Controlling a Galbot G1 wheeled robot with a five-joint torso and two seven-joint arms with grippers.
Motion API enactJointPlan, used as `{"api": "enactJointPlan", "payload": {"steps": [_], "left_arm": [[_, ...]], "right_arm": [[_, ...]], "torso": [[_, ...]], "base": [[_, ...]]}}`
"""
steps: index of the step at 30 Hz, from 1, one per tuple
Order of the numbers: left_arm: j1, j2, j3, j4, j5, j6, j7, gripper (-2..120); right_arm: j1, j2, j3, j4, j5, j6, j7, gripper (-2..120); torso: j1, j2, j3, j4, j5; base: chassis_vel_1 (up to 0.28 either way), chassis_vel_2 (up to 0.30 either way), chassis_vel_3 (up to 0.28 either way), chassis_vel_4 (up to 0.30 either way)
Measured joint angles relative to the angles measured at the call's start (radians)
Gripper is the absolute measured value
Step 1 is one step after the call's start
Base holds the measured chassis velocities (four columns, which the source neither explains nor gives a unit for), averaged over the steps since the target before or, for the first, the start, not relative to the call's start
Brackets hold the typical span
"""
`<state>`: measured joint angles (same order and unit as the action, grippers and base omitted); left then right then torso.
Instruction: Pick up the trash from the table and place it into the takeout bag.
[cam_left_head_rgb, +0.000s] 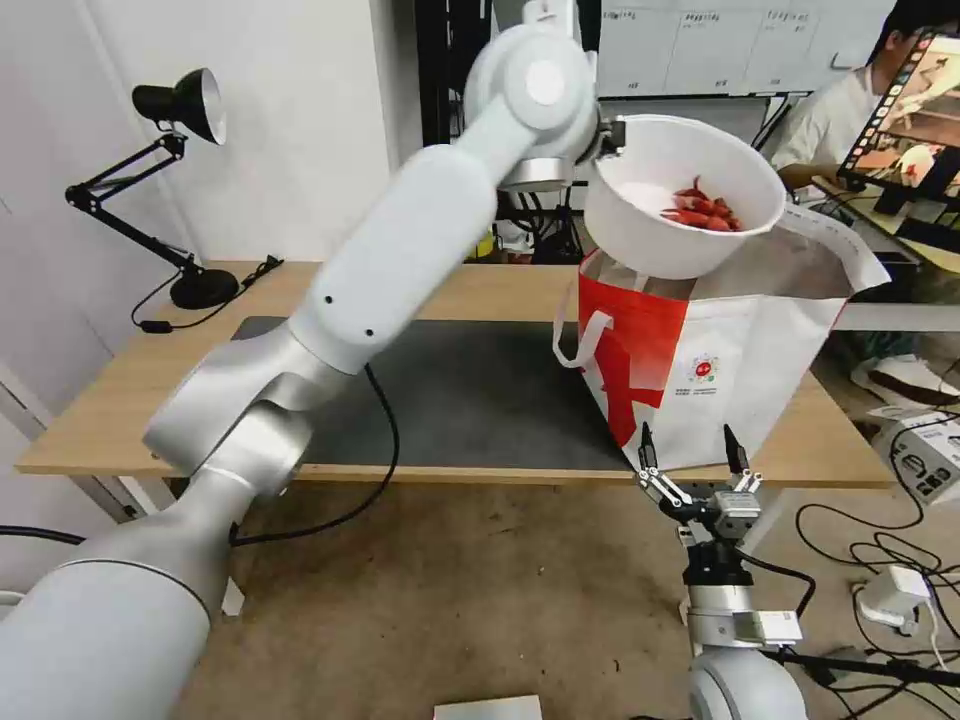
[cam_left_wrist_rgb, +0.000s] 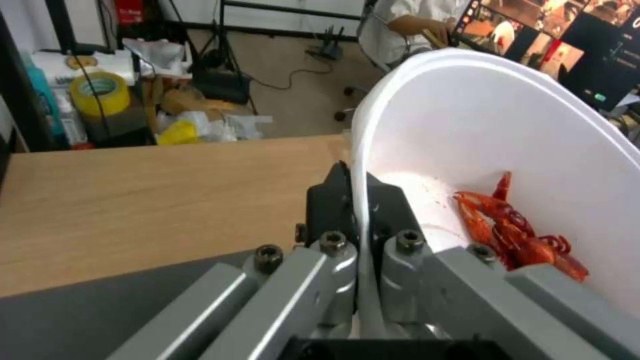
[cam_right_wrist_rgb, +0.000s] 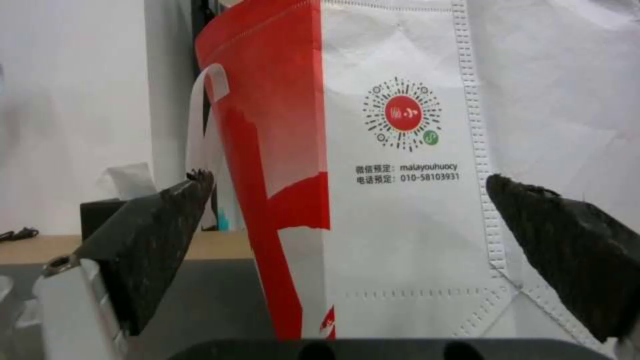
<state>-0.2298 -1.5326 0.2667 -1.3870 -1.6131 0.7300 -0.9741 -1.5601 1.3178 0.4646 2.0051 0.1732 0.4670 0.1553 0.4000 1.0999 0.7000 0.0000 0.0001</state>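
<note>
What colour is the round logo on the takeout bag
Red, ringed by small dots, printed on the white panel of the takeout bag; the logo shows best in the right wrist view.

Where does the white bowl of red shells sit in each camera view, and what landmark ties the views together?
Head view: white bowl raised over the takeout bag, clamped at its rim by the left gripper.
Left wrist view: bowl beside the camera, tilted.
Right wrist view: not in it.
Shared landmark: the wooden table.
</note>
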Motion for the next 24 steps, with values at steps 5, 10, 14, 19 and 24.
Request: {"api": "enactJointPlan", "payload": {"steps": [5, 10, 14, 19, 24], "left_arm": [[0.010, -0.007, 0.015, 0.008, 0.015, -0.002, 0.017, 0], [0.028, -0.020, 0.022, 0.038, 0.061, -0.005, 0.055, 0], [0.042, -0.021, 0.026, 0.054, 0.092, -0.013, 0.074, 0], [0.049, -0.020, 0.026, 0.069, 0.111, -0.018, 0.084, 0], [0.053, -0.013, 0.026, 0.082, 0.137, -0.022, 0.103, 0]], "right_arm": [[0.000, 0.004, -0.002, 0.003, 0.000, 0.000, 0.000, 100], [-0.007, 0.009, -0.007, 0.006, 0.000, 0.000, 0.000, 100], [-0.008, 0.009, -0.009, 0.005, 0.000, 0.000, -0.001, 100], [-0.005, 0.009, -0.011, -0.001, 0.000, 0.001, -0.001, 100], [-0.005, 0.009, -0.016, -0.009, 0.001, 0.002, -0.001, 100]], "torso": [[0.000, 0.000, 0.000, 0.0000, 0.0000], [0.000, 0.000, 0.000, 0.0000, -0.0001], [0.000, 0.000, 0.000, 0.0000, -0.0001], [0.000, 0.000, 0.000, 0.0000, -0.0001], [0.000, 0.000, 0.000, 0.0001, -0.0002]], "base": [[0.000, 0.000, 0.000, 0.000], [0.000, 0.000, 0.000, 0.000], [0.000, 0.000, 0.000, 0.000], [0.000, 0.000, 0.000, 0.000], [0.000, 0.000, 0.000, 0.000]]}}
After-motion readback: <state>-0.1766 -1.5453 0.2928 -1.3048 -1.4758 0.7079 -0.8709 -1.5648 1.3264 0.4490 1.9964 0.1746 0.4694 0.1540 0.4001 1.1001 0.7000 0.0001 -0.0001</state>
